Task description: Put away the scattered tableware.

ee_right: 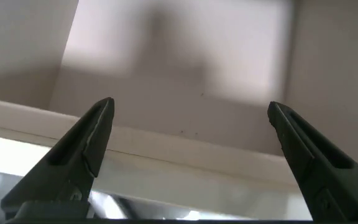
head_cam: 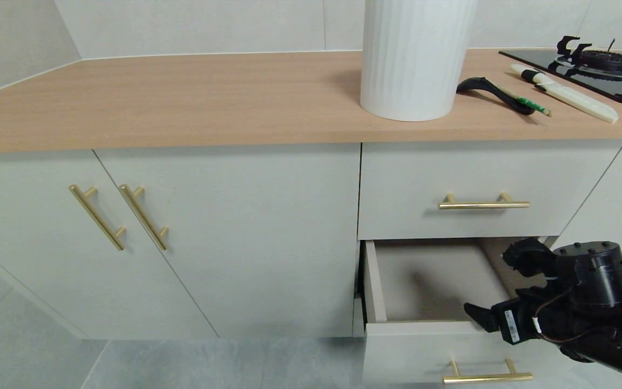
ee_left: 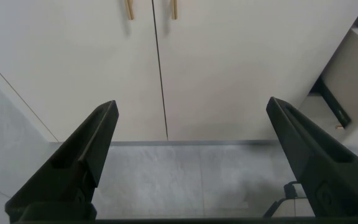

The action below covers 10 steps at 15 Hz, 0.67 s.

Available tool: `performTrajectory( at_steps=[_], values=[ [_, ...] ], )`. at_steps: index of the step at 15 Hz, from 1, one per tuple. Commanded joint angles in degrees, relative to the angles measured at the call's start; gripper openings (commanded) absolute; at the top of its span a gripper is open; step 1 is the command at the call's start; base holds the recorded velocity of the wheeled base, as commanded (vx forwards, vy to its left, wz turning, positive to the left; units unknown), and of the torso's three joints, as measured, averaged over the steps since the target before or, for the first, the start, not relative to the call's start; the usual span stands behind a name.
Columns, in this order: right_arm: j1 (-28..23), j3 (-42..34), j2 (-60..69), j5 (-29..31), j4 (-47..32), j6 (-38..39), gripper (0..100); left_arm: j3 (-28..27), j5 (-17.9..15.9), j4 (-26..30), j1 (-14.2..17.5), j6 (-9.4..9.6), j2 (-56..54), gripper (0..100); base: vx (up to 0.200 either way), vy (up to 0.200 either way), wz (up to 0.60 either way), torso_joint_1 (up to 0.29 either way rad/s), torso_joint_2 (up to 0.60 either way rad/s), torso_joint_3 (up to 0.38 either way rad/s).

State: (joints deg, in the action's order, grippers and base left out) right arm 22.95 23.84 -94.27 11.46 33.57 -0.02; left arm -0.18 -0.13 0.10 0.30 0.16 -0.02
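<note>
The scattered tableware lies at the right end of the wooden desk [head_cam: 208,97]: a black ladle-like spoon [head_cam: 497,93], a thin stick with a green end [head_cam: 529,102] resting across the spoon's bowl end, and a long white utensil with a dark band [head_cam: 565,94] just beside them on the right. The white utensil's far end reaches close to the edge of a black gas hob [head_cam: 602,65]. A tall white ribbed container [head_cam: 413,59] stands on the desk just left of the spoon.

Below the tableware, an upper drawer [head_cam: 484,183] with a gold bar handle is closed, and the lower drawer [head_cam: 374,281] under it is pulled out, its pale inside bare. The right gripper [head_cam: 497,286] hangs over the front right part of this open drawer, its fingers spread wide apart with nothing between them; its wrist view looks past the drawer's front edge [ee_right: 166,155] into the drawer.

The left gripper [ee_left: 191,104] is low down, facing the twin cabinet doors [ee_left: 229,62] and the grey tiled floor [ee_left: 179,174], its fingers likewise wide apart and holding nothing.
</note>
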Motion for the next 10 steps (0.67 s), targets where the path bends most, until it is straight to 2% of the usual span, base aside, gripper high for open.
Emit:
performTrajectory(
  at_steps=[1, 3, 9, 10],
  values=[
    [0.3, -0.1, 2.9, 0.0, -0.7, -0.9, 100, 0.0, 0.0, 0.0, 0.0, 0.02, 0.0, 100, 0.0, 0.0, 0.0, 0.0, 0.0, 0.0],
    [0.9, -0.5, 3.6, -1.0, -2.9, -2.0, 100, 0.0, 0.0, 0.0, 0.0, 0.02, 0.0, 100, 0.0, 0.0, 0.0, 0.0, 0.0, 0.0],
    [3.7, -0.2, 9.2, -1.4, -19.0, -7.6, 100, 0.0, 0.0, 0.0, 0.0, 0.02, 0.0, 100, 0.0, 0.0, 0.0, 0.0, 0.0, 0.0],
    [3.9, -0.2, 9.5, -1.4, -19.8, -8.0, 100, 0.0, 0.0, 0.0, 0.0, 0.02, 0.0, 100, 0.0, 0.0, 0.0, 0.0, 0.0, 0.0]
  ],
)
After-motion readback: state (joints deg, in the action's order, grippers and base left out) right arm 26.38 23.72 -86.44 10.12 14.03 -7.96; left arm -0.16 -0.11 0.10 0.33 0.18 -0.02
